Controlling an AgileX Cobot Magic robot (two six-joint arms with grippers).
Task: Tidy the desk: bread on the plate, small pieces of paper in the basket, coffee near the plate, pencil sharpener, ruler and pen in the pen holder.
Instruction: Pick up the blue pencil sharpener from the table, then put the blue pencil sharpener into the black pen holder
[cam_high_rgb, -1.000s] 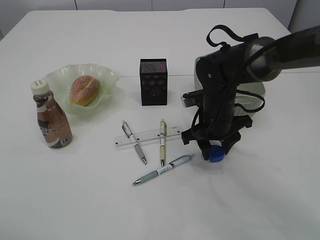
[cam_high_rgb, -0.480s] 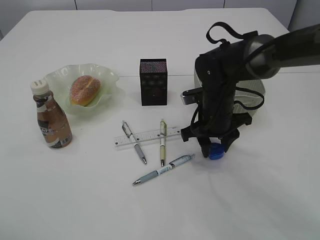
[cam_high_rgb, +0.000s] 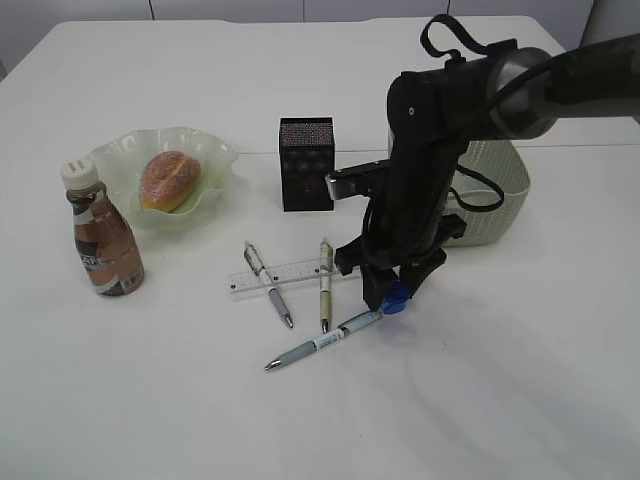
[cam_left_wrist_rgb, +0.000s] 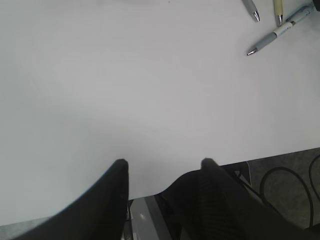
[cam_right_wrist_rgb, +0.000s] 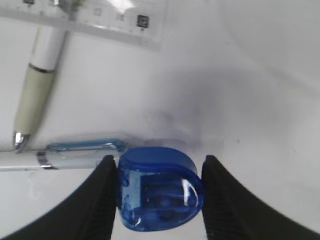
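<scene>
My right gripper (cam_high_rgb: 392, 297) is shut on the blue pencil sharpener (cam_right_wrist_rgb: 159, 187) and holds it just above the table, over the clip end of the light-blue pen (cam_high_rgb: 325, 340); the sharpener also shows in the exterior view (cam_high_rgb: 396, 296). The clear ruler (cam_high_rgb: 292, 273) lies under a grey pen (cam_high_rgb: 268, 284) and a cream pen (cam_high_rgb: 325, 283). The black pen holder (cam_high_rgb: 307, 163) stands behind them. Bread (cam_high_rgb: 169, 179) lies on the green wavy plate (cam_high_rgb: 215, 160). The coffee bottle (cam_high_rgb: 101, 233) stands by the plate. My left gripper (cam_left_wrist_rgb: 162, 167) is open and empty over bare table near its edge.
The pale green basket (cam_high_rgb: 494, 168) stands behind my right arm at the right. The ruler's end (cam_right_wrist_rgb: 100, 22) and the cream pen's tip (cam_right_wrist_rgb: 35, 90) lie close to the left of the held sharpener.
My right gripper has lifted the sharpener and carried it left, toward the pens. The other things have not moved.
</scene>
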